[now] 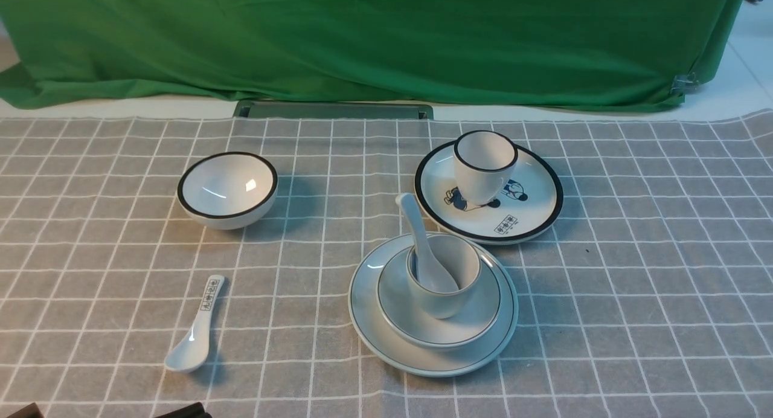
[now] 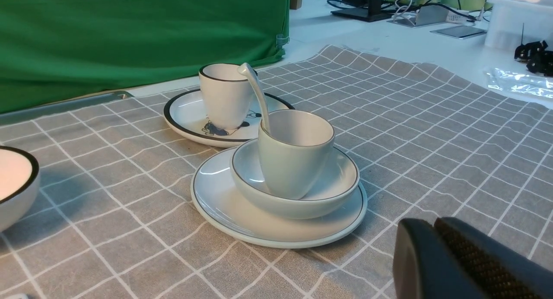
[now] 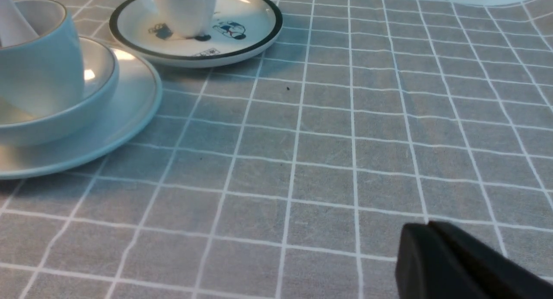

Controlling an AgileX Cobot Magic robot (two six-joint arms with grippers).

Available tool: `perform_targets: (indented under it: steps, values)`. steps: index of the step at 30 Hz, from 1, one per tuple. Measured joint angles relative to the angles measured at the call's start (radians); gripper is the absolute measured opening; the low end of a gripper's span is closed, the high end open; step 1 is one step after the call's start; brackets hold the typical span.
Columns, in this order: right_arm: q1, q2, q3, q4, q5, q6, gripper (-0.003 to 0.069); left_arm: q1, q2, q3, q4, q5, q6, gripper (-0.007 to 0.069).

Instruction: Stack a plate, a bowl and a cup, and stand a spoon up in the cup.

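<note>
The pale plate [image 1: 364, 303] lies on the checked cloth near the front middle. The shallow bowl [image 1: 477, 312] sits on it, and the handleless cup [image 1: 444, 300] stands upright in the bowl. The plain white spoon [image 1: 413, 225] stands in the cup, its handle leaning out to the back left. In the left wrist view my left gripper [image 2: 434, 223] is shut and empty, well above the cloth and a short way from the plate [image 2: 216, 195]. My right gripper [image 3: 427, 225] is also shut with nothing in it, well clear of the plate [image 3: 125, 113].
A black-rimmed bowl [image 1: 227, 188] sits at the back left. A spoon with printed characters [image 1: 196, 333] lies at the front left. Behind the stack, a black-rimmed cartoon plate [image 1: 525, 218] carries a black-rimmed cup [image 1: 483, 164]. A green cloth [image 1: 362, 43] hangs across the back.
</note>
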Motion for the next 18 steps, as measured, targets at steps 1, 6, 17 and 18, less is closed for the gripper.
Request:
perform_targets:
  steps: [1,6,17,18]
  values:
    - [0.000,0.000,0.000,0.000,0.000,0.000,0.0024,0.000,0.000,0.000,0.000,0.000,0.000,0.0017]
    - [0.000,0.000,0.000,0.000,0.000,-0.001,0.0034,0.000,0.000,0.000,0.000,0.000,0.000,0.0017]
    - [0.000,0.000,0.000,0.000,0.000,-0.003,0.0060,0.000,0.000,0.000,0.020,-0.001,0.012,0.0017]
    - [0.000,0.000,0.000,0.000,0.000,-0.003,0.0063,0.000,0.000,0.000,0.033,-0.004,0.016,0.0017]
